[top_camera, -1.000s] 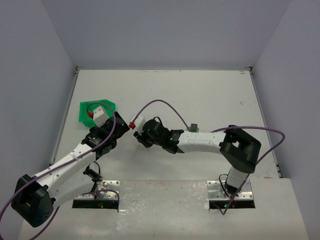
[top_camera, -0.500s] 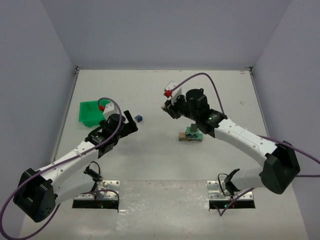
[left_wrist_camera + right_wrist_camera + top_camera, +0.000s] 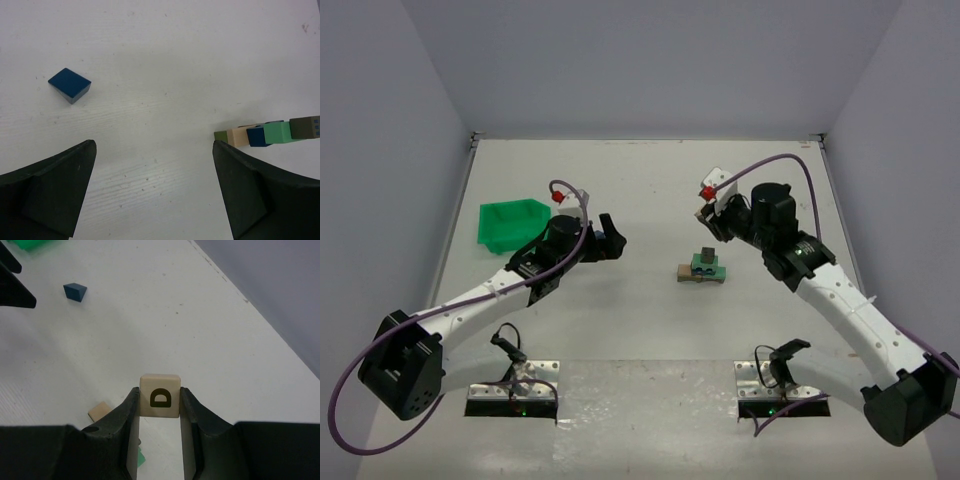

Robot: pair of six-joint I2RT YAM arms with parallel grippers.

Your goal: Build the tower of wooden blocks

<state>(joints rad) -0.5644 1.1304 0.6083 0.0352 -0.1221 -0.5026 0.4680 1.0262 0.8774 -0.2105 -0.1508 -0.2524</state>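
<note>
Right wrist: our right gripper (image 3: 159, 392) clamps the D block (image 3: 159, 397) by its flat sides. Left gripper (image 3: 152, 147) gapes wide. We judge the tower (image 3: 701, 267) light, rigid and tippy.

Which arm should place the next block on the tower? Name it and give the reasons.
Right. The right jaws grip a block marked D close by the tower; the left jaws are open and empty, the blue block lying loose ahead of them.

Bin (image 3: 508, 232) left of tower (image 3: 701, 266) — well apart
</note>
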